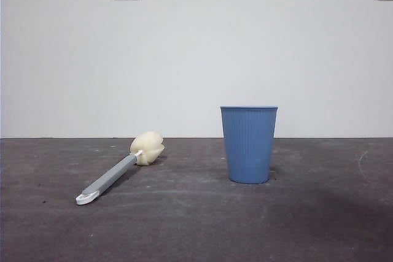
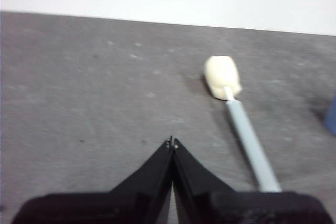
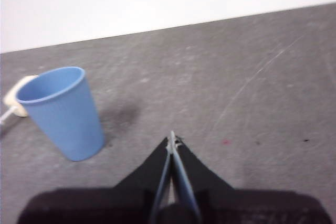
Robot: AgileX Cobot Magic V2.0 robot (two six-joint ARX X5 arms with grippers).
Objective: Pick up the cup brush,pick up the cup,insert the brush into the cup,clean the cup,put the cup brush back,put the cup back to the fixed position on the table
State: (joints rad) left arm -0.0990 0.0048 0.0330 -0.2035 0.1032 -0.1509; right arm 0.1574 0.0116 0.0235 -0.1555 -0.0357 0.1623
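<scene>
You see the cup point(image 1: 249, 144) upright on the bench point(image 1: 196, 225), the brush point(image 1: 121, 168) lying well to its left. Both hands, left point(image 2: 172, 141) and right point(image 3: 171, 139), hang pressed together, empty, apart from the cup.

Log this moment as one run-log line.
cup brush: flat on table | cup: upright, untouched | left gripper: shut, empty | right gripper: shut, empty

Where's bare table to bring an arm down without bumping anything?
Bare table lies beyond the cup, away from the cup brush, and along the near edge. A narrower free patch separates the sponge head from the cup. Nothing is crowded. Both grippers, left and right, are shut, holding nothing.
</scene>
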